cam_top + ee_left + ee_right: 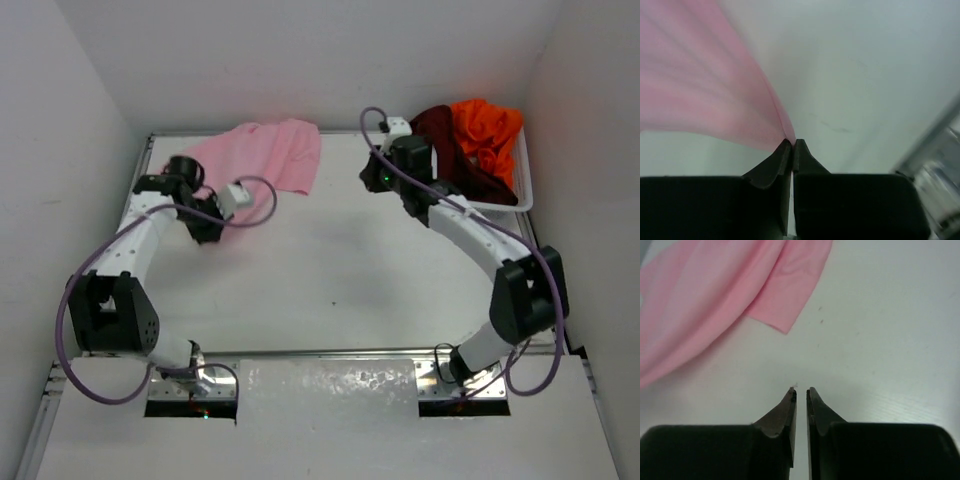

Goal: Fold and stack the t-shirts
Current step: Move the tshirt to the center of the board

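A light pink t-shirt (pixel 268 152) lies spread at the back left of the table. My left gripper (pixel 207 232) sits at its near left edge. In the left wrist view the gripper (pixel 792 142) is shut, pinching a fold of the pink cloth (pixel 705 85) that stretches away up and left. My right gripper (pixel 367 178) hovers over bare table right of the shirt. Its jaws (pixel 801 391) stand a narrow gap apart with nothing between them, and the pink shirt's corner (pixel 785 325) lies ahead of them. The dark maroon t-shirt (pixel 440 125) and the bright orange t-shirt (pixel 487 132) are bunched together at the back right.
A white lattice basket (pixel 524 190) at the back right holds the maroon and orange shirts, close behind the right arm. White walls close in the table on the left, back and right. Purple cables loop beside both arms.
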`<state>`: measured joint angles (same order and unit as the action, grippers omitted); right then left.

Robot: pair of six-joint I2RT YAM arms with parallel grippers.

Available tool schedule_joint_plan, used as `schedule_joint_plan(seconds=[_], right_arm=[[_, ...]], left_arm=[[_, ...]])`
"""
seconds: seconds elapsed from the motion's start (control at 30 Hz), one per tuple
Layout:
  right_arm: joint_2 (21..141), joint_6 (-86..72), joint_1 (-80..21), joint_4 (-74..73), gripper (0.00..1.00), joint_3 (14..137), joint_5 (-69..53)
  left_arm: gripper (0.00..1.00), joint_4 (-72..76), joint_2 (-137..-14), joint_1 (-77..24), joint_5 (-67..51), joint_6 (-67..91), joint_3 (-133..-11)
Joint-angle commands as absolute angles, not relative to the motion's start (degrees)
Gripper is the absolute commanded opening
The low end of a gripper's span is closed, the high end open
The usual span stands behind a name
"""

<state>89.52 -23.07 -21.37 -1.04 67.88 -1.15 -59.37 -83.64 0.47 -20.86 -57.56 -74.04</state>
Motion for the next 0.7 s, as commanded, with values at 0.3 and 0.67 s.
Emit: schedule_joint_plan(seconds=[0.3, 0.67], right_arm=[[114.51, -27.77, -26.98, -11.68, 0.71, 85.33, 4.74], [108.54, -21.53, -34.34, -18.44, 0.71, 72.6, 0.53]], left_arm=[[0.0, -73.57, -51.94, -2.29, -16.52, -74.64, -62.94], [0.0, -62.76, -53.08, -2.37, -16.79, -61.7, -52.74]])
